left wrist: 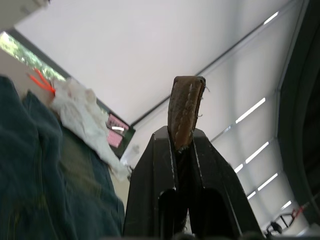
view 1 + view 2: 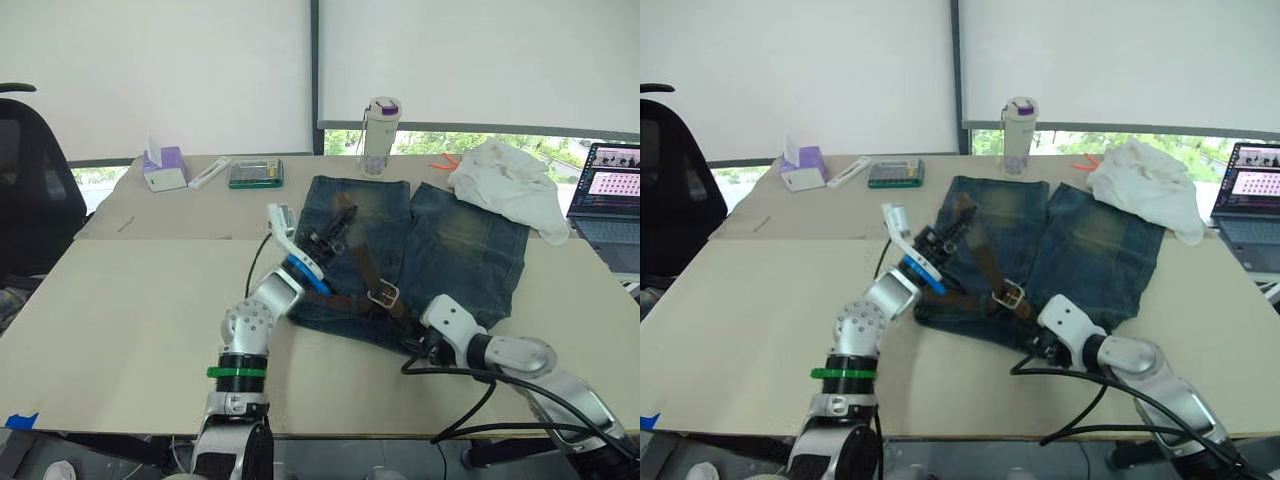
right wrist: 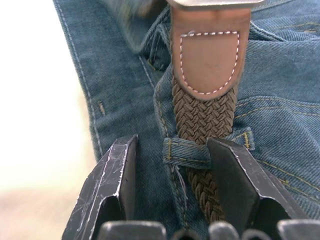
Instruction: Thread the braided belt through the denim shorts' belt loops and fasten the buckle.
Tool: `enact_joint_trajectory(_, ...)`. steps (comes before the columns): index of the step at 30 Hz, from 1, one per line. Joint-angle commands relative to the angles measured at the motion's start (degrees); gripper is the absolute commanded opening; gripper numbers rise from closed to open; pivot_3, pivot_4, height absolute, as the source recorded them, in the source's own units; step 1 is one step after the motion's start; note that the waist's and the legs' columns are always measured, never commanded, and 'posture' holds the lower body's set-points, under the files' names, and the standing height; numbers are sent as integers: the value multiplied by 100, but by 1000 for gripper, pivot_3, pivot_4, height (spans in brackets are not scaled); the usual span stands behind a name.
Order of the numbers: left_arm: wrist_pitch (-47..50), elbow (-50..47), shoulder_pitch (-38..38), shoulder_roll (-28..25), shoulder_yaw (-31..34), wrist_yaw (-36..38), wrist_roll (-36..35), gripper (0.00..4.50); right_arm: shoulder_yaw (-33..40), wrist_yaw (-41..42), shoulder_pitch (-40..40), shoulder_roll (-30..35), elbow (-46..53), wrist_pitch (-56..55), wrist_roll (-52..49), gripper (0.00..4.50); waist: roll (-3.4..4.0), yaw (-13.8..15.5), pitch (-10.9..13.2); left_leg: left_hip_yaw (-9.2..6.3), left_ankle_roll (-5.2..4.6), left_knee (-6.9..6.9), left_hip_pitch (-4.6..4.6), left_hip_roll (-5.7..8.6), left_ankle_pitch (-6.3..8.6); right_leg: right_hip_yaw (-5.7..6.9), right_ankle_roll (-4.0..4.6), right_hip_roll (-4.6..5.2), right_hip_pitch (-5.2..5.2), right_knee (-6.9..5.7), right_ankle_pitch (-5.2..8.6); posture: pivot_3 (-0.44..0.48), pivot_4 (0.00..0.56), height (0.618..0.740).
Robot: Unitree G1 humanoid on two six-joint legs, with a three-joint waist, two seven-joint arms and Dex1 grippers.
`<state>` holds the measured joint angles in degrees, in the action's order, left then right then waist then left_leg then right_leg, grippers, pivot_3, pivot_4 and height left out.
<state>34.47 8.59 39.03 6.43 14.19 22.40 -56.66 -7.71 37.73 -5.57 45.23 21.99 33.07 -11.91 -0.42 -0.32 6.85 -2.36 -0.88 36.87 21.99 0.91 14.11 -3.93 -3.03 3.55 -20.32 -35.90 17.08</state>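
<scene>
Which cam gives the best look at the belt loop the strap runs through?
Right wrist view: the belt loop sits between the open right claw fingers, braided belt passing under it. In the eye views it's too small to tell. Left wrist view shows the belt's tip.

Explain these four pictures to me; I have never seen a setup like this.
A two-armed robot works at a table. The two wide pictures come from its head; the close-ups come from a camera on each wrist. Denim shorts lie on the table with a braided belt across them, its silver buckle near the waistband. The left claw is shut on the belt's tip. The right claw is open around a belt loop with the belt through it. A white cloth, a bottle and a laptop sit behind.
</scene>
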Motion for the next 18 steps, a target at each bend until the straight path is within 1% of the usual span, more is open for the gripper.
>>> enact_joint_trajectory(1,-202,-228,584,-15,448,-244,-459,0,329,315,172,246,284,276,-212,2420,-7,18,4,-3,0,0,3,2,0,1,0,0,-1,0,0,0,150,740)
enact_joint_trajectory(5,-122,-291,559,-264,581,-320,-532,0,546,444,230,424,303,290,-225,2420,-11,42,6,-11,1,2,2,7,-1,3,0,0,1,0,0,0,150,740)
enact_joint_trajectory(8,8,-410,408,-431,470,-265,-463,0,688,542,266,535,282,248,-215,2420,-12,37,6,-11,3,2,0,8,-2,2,0,-2,0,0,0,0,150,740)
enact_joint_trajectory(10,94,-520,240,-522,249,-183,-315,0,784,578,238,569,238,117,-191,2420,-11,24,6,-12,3,1,-1,8,-2,2,0,-2,0,0,0,0,150,740)
enact_joint_trajectory(14,274,-729,-125,-546,-193,-188,-64,0,1183,612,-66,153,406,213,-793,2420,-12,39,6,-15,4,2,-1,7,-3,1,0,-1,1,-3,0,0,150,740)
enact_joint_trajectory(18,224,-750,-364,-608,-449,-211,315,0,1380,440,-377,-522,601,462,-1461,2420,-11,35,6,-19,5,1,-1,7,-3,2,0,-2,1,-4,0,0,150,740)
